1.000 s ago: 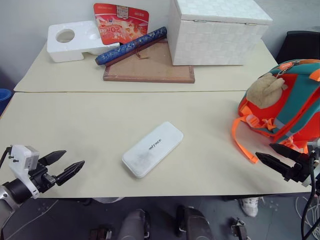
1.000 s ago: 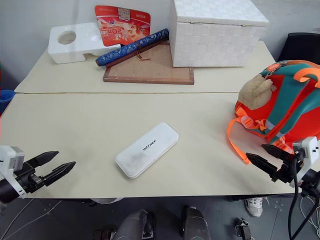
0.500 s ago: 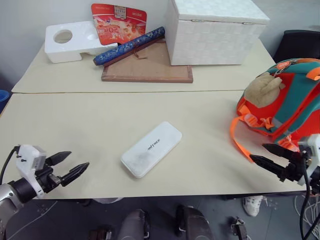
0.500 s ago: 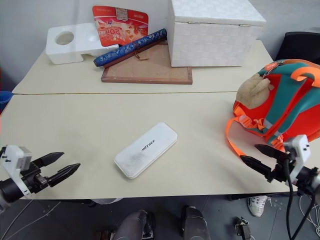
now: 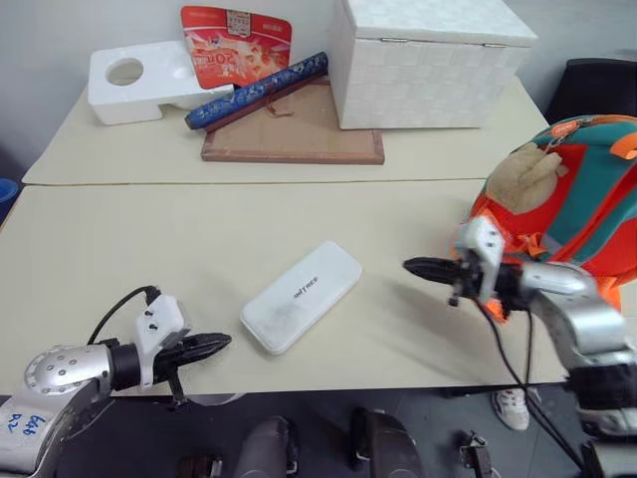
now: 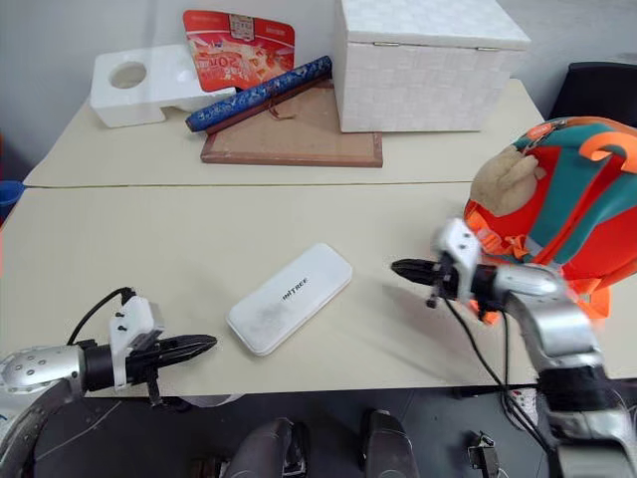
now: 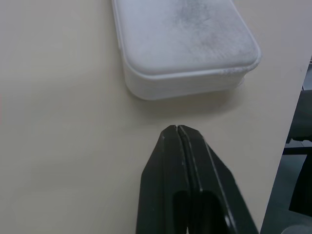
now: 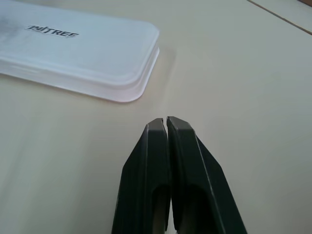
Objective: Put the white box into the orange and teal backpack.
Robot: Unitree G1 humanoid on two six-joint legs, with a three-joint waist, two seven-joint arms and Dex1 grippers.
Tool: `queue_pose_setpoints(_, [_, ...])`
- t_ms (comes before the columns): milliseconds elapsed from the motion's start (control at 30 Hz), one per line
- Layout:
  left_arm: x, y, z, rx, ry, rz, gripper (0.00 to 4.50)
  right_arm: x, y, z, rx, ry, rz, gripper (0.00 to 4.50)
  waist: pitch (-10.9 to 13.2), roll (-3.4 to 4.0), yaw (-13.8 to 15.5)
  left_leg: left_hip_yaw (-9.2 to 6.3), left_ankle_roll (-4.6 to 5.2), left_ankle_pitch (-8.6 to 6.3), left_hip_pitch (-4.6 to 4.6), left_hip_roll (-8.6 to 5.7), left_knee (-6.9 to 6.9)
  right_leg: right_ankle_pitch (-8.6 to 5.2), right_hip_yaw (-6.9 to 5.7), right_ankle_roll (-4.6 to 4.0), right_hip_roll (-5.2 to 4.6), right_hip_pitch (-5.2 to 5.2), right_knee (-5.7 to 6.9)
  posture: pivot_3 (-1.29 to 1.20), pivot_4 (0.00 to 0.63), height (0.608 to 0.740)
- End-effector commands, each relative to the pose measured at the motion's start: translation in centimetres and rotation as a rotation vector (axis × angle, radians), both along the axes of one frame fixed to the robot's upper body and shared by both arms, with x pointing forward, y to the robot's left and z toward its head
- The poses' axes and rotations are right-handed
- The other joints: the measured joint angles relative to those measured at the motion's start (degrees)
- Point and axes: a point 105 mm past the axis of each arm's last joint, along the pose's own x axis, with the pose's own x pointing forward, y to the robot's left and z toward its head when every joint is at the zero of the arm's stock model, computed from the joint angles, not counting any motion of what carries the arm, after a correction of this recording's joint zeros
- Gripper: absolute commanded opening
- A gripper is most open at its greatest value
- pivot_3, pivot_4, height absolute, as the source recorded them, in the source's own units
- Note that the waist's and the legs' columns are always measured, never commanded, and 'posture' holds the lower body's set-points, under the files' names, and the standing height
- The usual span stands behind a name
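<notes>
The white box [image 5: 302, 296] is a flat, slim case with rounded corners, a stepped rim around its lid and grey smudging toward its near end. It lies flat and diagonal on the cream table [image 5: 149, 249], near the front edge, held by nothing. Small dark letters on its lid read "INITREE".

The left gripper [image 5: 221, 343] points at the box's near end from just beside it, its two black fingers pressed together and gripping nothing; a strip of bare table shows between tip and case in the left wrist view. The right gripper [image 5: 410, 266] points at the box's far end from the other side, fingers likewise together and empty, a little apart from the case.

The orange and teal backpack [image 5: 582, 204] stands at the table's right edge, a tan plush toy [image 5: 525, 175] on its front and orange straps hanging down behind the right arm.

At the back of the table sit a big white woven cube box [image 5: 430, 62], a brown board [image 5: 296, 131], a blue patterned roll [image 5: 259, 91], a white styrofoam block with a round hole [image 5: 147, 80] and a red printed packet [image 5: 235, 44]; its writing is too small to read.
</notes>
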Motion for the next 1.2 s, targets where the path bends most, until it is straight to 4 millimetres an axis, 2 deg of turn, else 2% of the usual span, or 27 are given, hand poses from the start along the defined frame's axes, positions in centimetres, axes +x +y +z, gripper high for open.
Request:
queue_pose_setpoints(33, [-0.1, -0.6, 0.2, 0.017, -0.001, -0.054, 0.04, 1.5, 1.1, -0.2, -0.053, -0.035, -0.006, 0.0, 0.0, 0.0, -0.2, 0.0, 0.0, 0.0, -0.01, 0.0, 0.02, 0.0, 0.0, 0.0, 0.01, -0.01, 0.02, 0.0, 0.15, 0.74])
queue_pose_setpoints(233, [0.8, -1.3, 0.0, 0.031, -0.008, -0.086, 0.04, 3.5, 3.9, -1.6, -0.059, -0.046, 0.004, 0.0, 0.0, 0.0, -0.2, 0.02, 0.02, 0.02, -0.05, -0.01, 0.13, 0.0, -0.06, 0.01, 0.02, 0.0, 0.09, 0.0, 0.15, 0.74])
queue_pose_setpoints(400, [2.3, -1.4, 0.2, 0.021, -0.033, -0.074, 0.04, 2.6, 5.6, -2.0, -0.055, -0.04, 0.078, 0.0, 0.0, 0.0, -0.4, 0.04, 0.05, 0.04, -0.04, -0.01, 0.16, 0.01, -0.06, 0.02, 0.03, 0.0, 0.42, 0.0, 0.15, 0.74])
queue_pose_setpoints(567, [4.2, -0.9, 0.7, 0.005, -0.075, -0.014, 0.04, 0.6, 5.1, -1.9, -0.06, -0.028, 0.119, 0.0, 0.0, -0.02, -0.3, 0.03, 0.07, 0.06, -0.04, -0.02, 0.21, 0.01, -0.07, 0.03, 0.01, 0.01, 0.5, 0.0, 0.15, 0.74])
queue_pose_setpoints(800, [7.0, -1.5, 1.4, -0.059, -0.115, 0.021, 0.04, -4.0, 4.2, -2.0, -0.071, 0.023, 0.171, 0.0, 0.0, -0.02, 0.2, 0.01, 0.04, 0.09, 0.0, -0.01, 0.23, 0.03, -0.07, 0.05, 0.02, 0.02, 0.56, 0.0, 0.15, 0.74])
queue_pose_setpoints(900, [7.1, -1.4, 1.2, -0.04, -0.111, 0.011, 0.04, -4.4, 3.9, -2.2, -0.076, 0.038, 0.15, 0.0, 0.0, -0.03, -0.1, 0.07, 0.03, 0.09, 0.03, -0.02, 0.23, 0.04, -0.01, 0.07, 0.02, 0.02, 0.55, 0.0, 0.15, 0.74])
queue_pose_setpoints(1033, [7.1, 0.8, 1.2, -0.055, -0.033, 0.088, 0.04, -3.9, 2.8, -2.3, -0.097, 0.033, 0.091, 0.0, 0.0, -0.03, -0.2, 0.1, 0.02, 0.09, 0.05, -0.01, 0.22, 0.04, 0.02, 0.07, 0.03, -0.02, 0.54, 0.0, 0.15, 0.74])
queue_pose_setpoints(1067, [7.0, 1.3, 1.4, -0.082, 0.006, 0.111, 0.33, -3.7, 2.5, -2.2, -0.101, 0.028, 0.077, 0.0, 0.0, -0.03, -0.1, 0.09, 0.02, 0.09, 0.04, -0.01, 0.22, 0.03, 0.02, 0.07, 0.03, -0.02, 0.55, 0.0, 0.15, 0.74])
queue_pose_setpoints(1133, [7.0, 2.6, 1.5, -0.128, 0.104, 0.177, 0.6, -3.3, 1.9, -1.9, -0.11, 0.02, 0.058, 0.0, 0.0, -0.03, -0.1, 0.09, 0.02, 0.09, 0.03, -0.01, 0.23, 0.03, 0.02, 0.07, 0.02, -0.02, 0.55, 0.0, 0.15, 0.74])
queue_pose_setpoints(1200, [7.1, 3.7, 1.2, -0.133, 0.188, 0.24, 1.2, -3.4, 1.5, -1.9, -0.123, 0.021, 0.064, 0.0, 0.0, -0.03, 0.0, 0.1, 0.03, 0.09, 0.03, -0.01, 0.23, 0.03, 0.03, 0.07, 0.02, -0.02, 0.55, 0.0, 0.15, 0.74])
